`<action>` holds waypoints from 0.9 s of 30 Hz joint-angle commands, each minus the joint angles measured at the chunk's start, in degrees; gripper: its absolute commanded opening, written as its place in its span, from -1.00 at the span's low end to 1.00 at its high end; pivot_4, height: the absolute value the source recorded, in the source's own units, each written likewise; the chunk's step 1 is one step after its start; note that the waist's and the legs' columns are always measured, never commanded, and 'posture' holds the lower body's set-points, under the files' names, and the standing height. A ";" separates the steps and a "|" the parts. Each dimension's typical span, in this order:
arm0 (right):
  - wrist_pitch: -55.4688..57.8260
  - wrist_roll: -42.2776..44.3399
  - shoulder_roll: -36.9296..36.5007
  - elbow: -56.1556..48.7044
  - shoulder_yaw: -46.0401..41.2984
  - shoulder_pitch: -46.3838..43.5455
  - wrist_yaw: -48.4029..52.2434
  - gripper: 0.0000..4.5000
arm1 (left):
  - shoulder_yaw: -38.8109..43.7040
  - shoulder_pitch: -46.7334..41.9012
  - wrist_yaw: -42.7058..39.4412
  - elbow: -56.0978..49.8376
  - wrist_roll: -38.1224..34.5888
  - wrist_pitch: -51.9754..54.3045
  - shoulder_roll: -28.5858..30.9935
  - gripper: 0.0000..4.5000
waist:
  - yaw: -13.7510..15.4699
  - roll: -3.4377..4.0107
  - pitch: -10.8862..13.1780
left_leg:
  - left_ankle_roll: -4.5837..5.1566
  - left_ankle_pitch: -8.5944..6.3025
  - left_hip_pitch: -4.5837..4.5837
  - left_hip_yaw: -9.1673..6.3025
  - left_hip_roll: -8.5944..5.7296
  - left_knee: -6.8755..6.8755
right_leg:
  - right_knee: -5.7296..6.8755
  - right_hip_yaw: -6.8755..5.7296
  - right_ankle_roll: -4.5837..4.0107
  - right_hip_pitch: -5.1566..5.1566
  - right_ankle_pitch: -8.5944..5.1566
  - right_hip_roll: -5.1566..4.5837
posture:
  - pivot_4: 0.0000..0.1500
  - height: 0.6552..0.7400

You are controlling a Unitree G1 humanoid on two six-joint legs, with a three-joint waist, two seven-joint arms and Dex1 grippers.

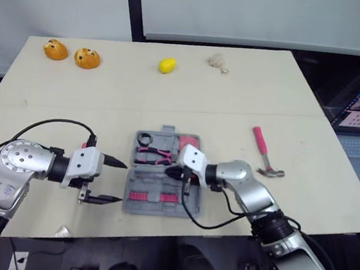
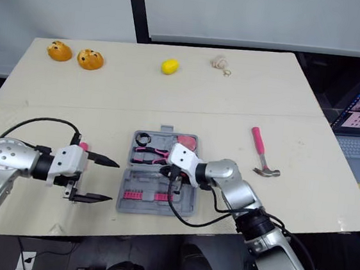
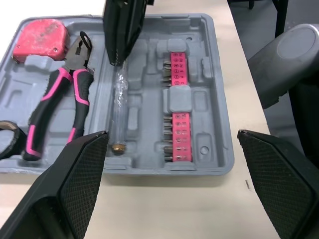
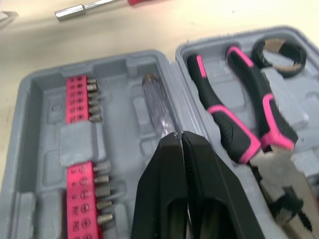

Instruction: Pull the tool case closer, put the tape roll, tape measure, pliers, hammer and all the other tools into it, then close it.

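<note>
Open grey plastic tool case (image 3: pixel 149 144) holds pink-handled pliers (image 4: pixel 224 112), red tape measure (image 3: pixel 41 37), black tape roll (image 4: pixel 285 61) and clear-handled screwdriver (image 3: pixel 119 109). The right gripper (image 4: pixel 182 137), fingers pressed together, points at the screwdriver; the left gripper (image 1: pixel 121 182) gapes wide at the case's 9 o'clock, pink-handled hammer (image 1: pixel 265 155) at 3 o'clock.

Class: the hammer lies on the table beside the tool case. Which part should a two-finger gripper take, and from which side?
Take the hammer by the middle of its pink handle, from above, with the fingers across it. It lies flat on the table with bare space on either side. The handle is straight and slim, while the clawed metal head is not.
</note>
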 commanded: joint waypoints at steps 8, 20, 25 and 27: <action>-2.75 -1.44 3.55 3.58 -0.42 0.18 -1.98 -0.99 | 0.57 -1.64 -0.50 -0.09 0.11 -0.76 0.73 1.00 | 0.11 0.00 0.00 | 0.00 0.00 -0.01 0.00 0.00 0.14 | 0.14 0.00 0.00 0.00 0.00 -0.01 | 1.00 1.00; -4.21 -5.70 5.06 7.50 1.18 0.67 -3.46 -0.99 | -0.36 -3.44 -0.70 1.34 0.79 -1.27 -0.11 1.00 | 0.19 -0.02 -0.01 | 0.00 0.00 0.01 -0.01 0.00 0.38 | 0.36 0.01 0.00 0.03 0.00 0.00 | 1.00 1.00; -2.58 -7.15 4.09 7.02 2.10 1.58 -2.92 -0.99 | -1.02 -4.54 -0.66 2.47 1.25 -1.91 -0.90 1.00 | 0.20 -0.02 -0.02 | 0.00 0.00 0.02 -0.01 0.01 0.39 | 0.38 0.01 -0.01 0.03 0.00 -0.01 | 1.00 1.00; -1.53 -7.78 3.61 6.88 2.42 1.92 -3.07 -0.99 | -1.29 -4.78 -0.56 2.83 1.32 -2.19 -1.06 1.00 | 0.24 -0.03 -0.04 | 0.00 0.00 0.02 -0.01 0.00 0.40 | 0.38 0.01 -0.01 0.04 0.00 -0.01 | 1.00 1.00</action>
